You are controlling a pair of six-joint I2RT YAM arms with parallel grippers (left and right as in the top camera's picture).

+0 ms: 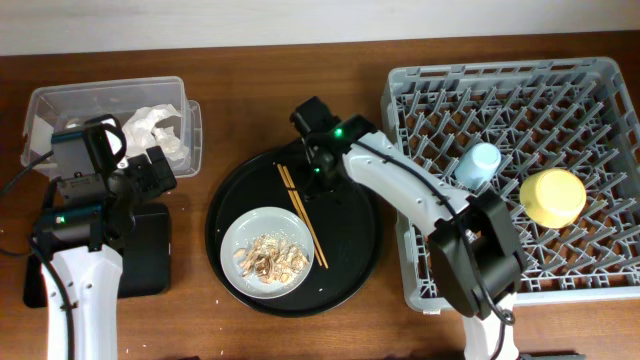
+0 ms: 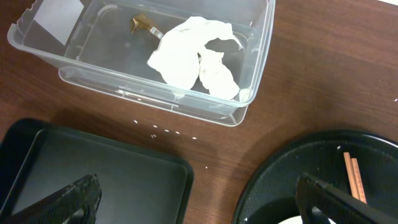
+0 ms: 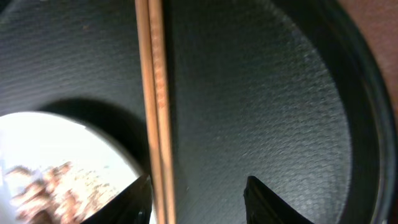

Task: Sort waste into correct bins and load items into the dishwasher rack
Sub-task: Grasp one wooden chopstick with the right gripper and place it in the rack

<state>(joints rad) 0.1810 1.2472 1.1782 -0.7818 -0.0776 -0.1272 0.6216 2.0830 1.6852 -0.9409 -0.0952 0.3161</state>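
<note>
The crumpled white-and-gold wrapper [image 1: 155, 130] lies in the clear tub [image 1: 60, 100]; it also shows in the left wrist view [image 2: 196, 59]. The shallow black tray [image 1: 150, 250] lies below the tub. My left gripper [image 2: 199, 199] is open and empty above the gap between the shallow tray and the round tray. The chopsticks [image 1: 301, 215] lie on the round black tray, beside the grey plate [image 1: 245, 240] with food scraps [image 1: 270, 258]. My right gripper [image 3: 199, 193] is open, low over the round tray, with the chopsticks [image 3: 154, 93] next to its left finger. The blue cup [image 1: 478, 165] and yellow bowl [image 1: 552, 196] stand in the rack [image 1: 420, 90]. The pink cup is out of view.
The large round black tray [image 1: 355, 240] sits mid-table between the bins and the rack. Small white crumbs [image 2: 165, 129] dot the wood in front of the tub. The clear tub [image 2: 249, 93] stands at the far left.
</note>
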